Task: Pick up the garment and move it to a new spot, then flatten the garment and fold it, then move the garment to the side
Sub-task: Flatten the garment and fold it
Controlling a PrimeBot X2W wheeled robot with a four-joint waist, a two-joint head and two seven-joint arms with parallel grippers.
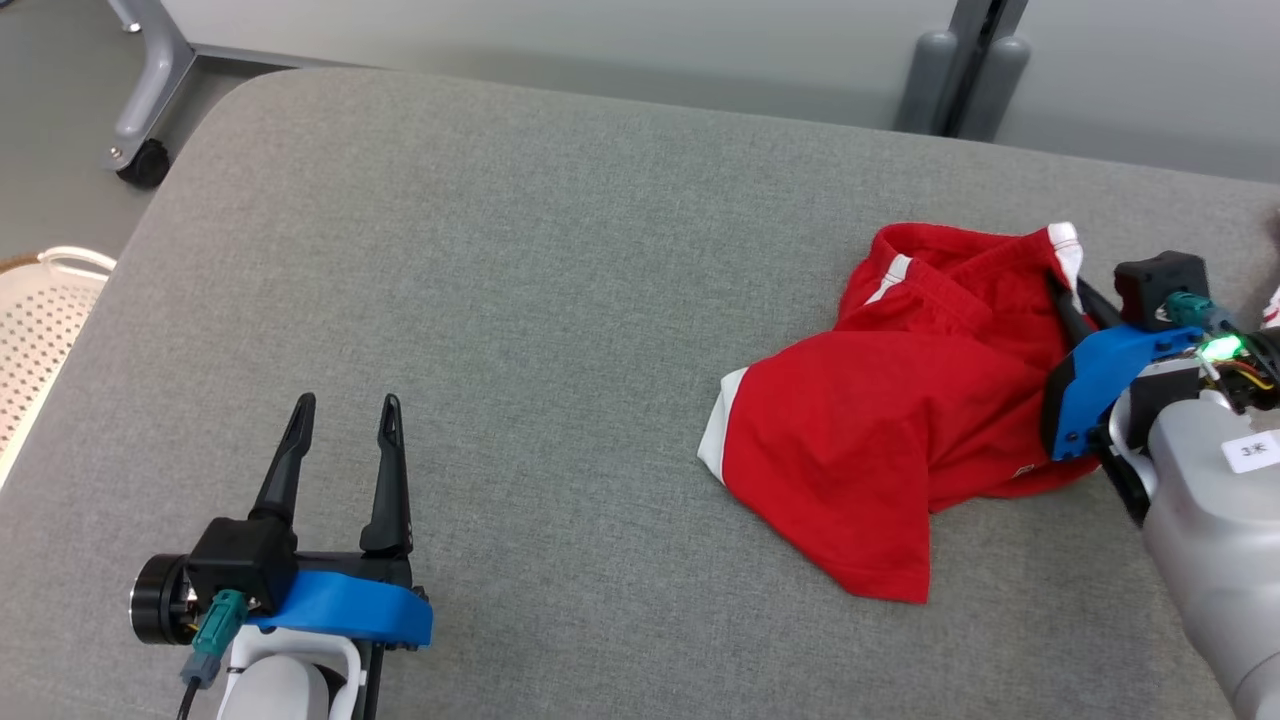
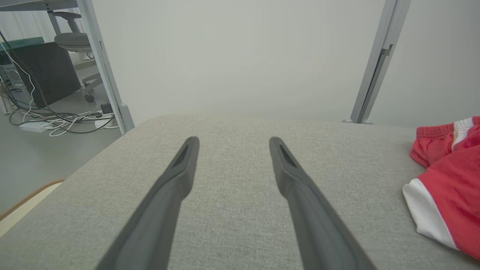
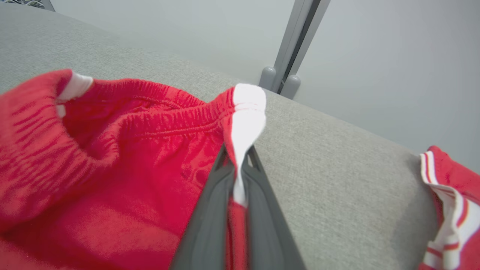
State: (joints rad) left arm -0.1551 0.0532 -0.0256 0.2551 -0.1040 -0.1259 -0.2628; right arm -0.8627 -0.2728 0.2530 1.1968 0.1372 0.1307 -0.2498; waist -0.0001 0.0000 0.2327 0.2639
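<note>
Right tool (image 1: 1058,287) grips waistband (image 1: 945,250) of red garment (image 1: 880,420); left tool (image 1: 345,405) gapes empty; forearm label (image 1: 1251,452) unreadable.

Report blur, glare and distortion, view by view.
Head view: even, soft light, sharp throughout; a green light glares near the right edge. Left wrist view: the wide-angle lens splays the posts outward; the left gripper goes soft near the bottom edge. Right wrist view: the garment close to the lens is blurred, its white stripe in the shut right gripper washed out.
</note>
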